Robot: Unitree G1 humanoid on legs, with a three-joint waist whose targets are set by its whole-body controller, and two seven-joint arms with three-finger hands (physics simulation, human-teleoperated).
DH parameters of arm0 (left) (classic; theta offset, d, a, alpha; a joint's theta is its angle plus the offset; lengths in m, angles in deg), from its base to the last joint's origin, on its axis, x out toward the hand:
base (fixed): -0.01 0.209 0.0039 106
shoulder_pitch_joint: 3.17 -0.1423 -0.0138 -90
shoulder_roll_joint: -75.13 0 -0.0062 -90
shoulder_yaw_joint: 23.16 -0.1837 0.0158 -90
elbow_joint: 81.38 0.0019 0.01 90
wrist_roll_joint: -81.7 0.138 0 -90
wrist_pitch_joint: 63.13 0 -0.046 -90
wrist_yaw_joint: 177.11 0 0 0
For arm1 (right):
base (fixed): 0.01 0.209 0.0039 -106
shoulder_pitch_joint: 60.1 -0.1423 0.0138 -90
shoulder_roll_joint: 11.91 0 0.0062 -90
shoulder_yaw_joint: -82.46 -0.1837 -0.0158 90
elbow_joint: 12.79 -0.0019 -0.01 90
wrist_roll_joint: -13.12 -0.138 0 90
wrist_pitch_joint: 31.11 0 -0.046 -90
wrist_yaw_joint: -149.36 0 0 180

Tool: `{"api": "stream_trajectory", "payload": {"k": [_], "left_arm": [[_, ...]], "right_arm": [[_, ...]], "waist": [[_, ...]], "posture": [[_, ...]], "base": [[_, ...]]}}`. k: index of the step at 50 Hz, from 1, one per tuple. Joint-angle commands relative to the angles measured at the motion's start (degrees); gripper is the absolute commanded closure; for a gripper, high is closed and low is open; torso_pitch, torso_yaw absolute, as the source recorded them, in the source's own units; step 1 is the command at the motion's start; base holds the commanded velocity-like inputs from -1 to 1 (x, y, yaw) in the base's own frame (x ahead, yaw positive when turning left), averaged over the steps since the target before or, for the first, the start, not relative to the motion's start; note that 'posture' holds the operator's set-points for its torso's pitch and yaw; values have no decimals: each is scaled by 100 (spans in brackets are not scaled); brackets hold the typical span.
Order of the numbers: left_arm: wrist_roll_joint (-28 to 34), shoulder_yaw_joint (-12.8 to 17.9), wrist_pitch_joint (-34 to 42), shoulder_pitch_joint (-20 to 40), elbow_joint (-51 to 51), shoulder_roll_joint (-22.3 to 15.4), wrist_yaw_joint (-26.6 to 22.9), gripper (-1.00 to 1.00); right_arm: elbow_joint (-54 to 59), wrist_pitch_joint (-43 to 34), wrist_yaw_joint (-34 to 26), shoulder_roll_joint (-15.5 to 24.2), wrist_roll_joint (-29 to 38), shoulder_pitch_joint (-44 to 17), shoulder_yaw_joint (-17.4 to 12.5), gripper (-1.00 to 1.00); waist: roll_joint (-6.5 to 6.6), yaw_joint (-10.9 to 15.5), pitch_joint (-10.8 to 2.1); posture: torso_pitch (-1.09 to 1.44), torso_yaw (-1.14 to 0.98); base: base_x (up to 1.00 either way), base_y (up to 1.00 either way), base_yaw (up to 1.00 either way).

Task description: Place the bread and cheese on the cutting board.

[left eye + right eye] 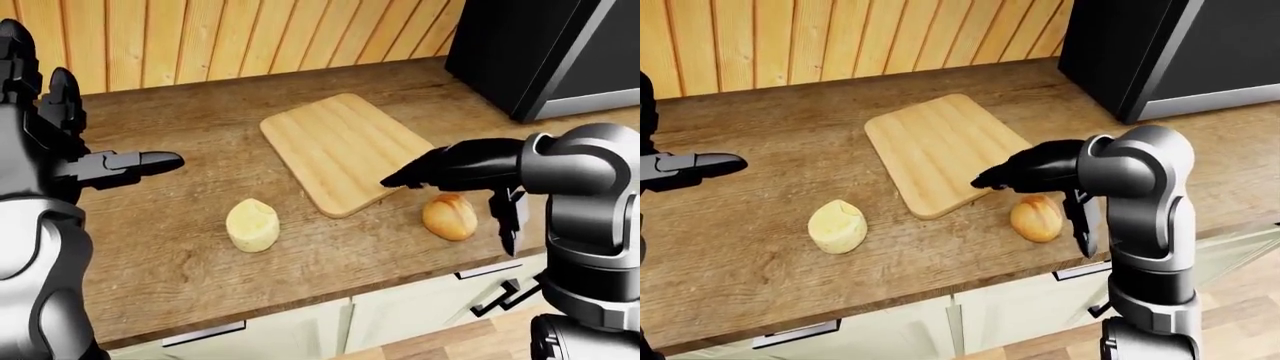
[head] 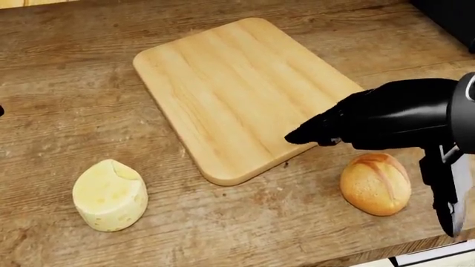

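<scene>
A light wooden cutting board (image 2: 230,89) lies bare on the wooden counter. A pale yellow cheese chunk (image 2: 109,195) sits on the counter below and left of the board. A golden bread roll (image 2: 376,183) sits on the counter just right of the board's lower corner. My right hand (image 2: 316,132) hovers above the roll and the board's lower right edge, fingers stretched out and open, holding nothing. My left hand (image 1: 140,163) is open and empty at the left, above the counter and well apart from the cheese (image 1: 252,224).
A dark appliance (image 1: 545,52) stands at the top right of the counter. A wood-panelled wall (image 1: 240,34) runs along the top. The counter's near edge (image 1: 300,300) has pale cabinet drawers below it.
</scene>
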Motion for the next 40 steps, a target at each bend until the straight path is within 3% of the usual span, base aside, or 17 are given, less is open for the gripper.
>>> {"api": "stream_trajectory", "payload": {"k": [1,14,19,20,23,25,26,27,35,40], "left_arm": [[14,71,-169,125,-145,-94,7,-100],[18,72,-185,121,-133,-97,3,-100],[25,65,-178,115,-145,-89,6,-100],[29,64,-179,112,-144,-87,5,-100],[34,62,-183,108,-147,-80,4,-100],[38,62,-190,103,-144,-75,1,-100],[35,67,-185,103,-152,-74,3,-100],[37,68,-184,103,-152,-77,2,-100],[44,50,-168,113,-169,-67,7,-100],[43,47,-166,118,-169,-61,8,-100]], "right_arm": [[-134,0,44,65,-37,-163,-104,-52],[-167,25,36,63,-61,-113,-116,-37],[-233,34,54,40,-60,8,-136,0],[-250,45,63,36,-56,48,-142,18],[-292,50,75,28,-56,130,-162,31],[-323,65,90,22,-59,201,-178,54],[-346,68,104,11,-58,247,-186,90],[-375,65,107,3,-61,292,-195,100],[-421,39,138,9,-80,373,-227,100],[-203,-4,148,47,-91,-29,-134,100]], "waist": [[7,-1,-131],[7,-2,-133],[8,1,-132],[7,3,-133],[1,7,-138],[-4,11,-143],[-6,14,-144],[-8,16,-147],[-10,19,-151],[6,1,-144]], "posture": [[0,0],[0,0],[0,0],[0,0],[0,0],[0,0],[0,0],[0,0],[0,0],[0,0]], "base": [[0,0,0],[0,0,0],[0,0,0],[0,0,0],[0,0,0],[0,0,0],[0,0,0],[0,0,0],[0,0,0],[0,0,0]]}}
